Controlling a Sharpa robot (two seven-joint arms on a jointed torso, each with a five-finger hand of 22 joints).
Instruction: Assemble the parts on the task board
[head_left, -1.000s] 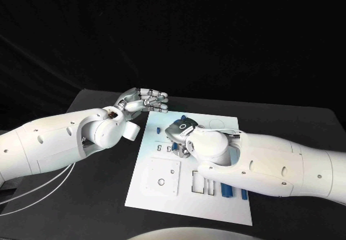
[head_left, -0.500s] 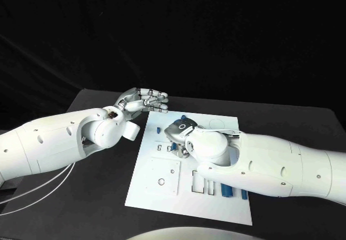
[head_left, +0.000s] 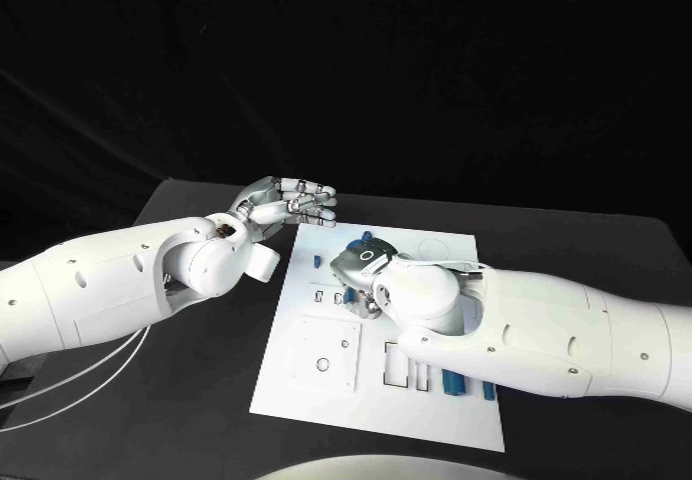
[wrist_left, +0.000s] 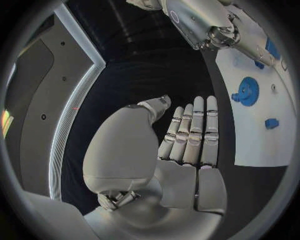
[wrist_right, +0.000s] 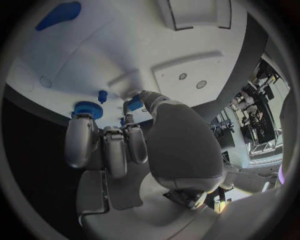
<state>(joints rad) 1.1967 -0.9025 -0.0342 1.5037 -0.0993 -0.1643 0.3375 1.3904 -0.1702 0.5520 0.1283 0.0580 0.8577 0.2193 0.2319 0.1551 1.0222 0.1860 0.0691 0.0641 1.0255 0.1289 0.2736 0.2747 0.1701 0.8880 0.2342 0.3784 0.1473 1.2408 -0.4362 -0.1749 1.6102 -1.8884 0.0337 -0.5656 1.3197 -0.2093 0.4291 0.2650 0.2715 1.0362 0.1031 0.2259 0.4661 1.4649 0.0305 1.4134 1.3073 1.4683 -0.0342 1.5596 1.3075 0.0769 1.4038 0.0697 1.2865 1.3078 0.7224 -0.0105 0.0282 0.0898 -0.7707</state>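
In the head view the board (head_left: 378, 335) lies mid-surface; the left hand (head_left: 286, 203) hangs just off its far left corner, fingers nearly straight, nothing visible in them, while the right hand (head_left: 361, 262) bends down over the board's far half, a blue gear (head_left: 366, 238) peeking past it and blue bars (head_left: 456, 382) lying near the board's near edge. The left wrist view shows that hand (wrist_left: 181, 145) flat, fingers together and extended, released, with the gear (wrist_left: 247, 92) and a small blue part (wrist_left: 271, 122) on the board beyond. The right wrist view adds what the head view hides: the right hand (wrist_right: 134, 145) pinches a small blue piece (wrist_right: 134, 104) between thumb and fingers over the board, the gear (wrist_right: 87, 109) lying on the board beyond its fingertips. I judge the risk is a tilted piece jamming or slipping from so shallow a pinch, or the fingers nudging the gear.
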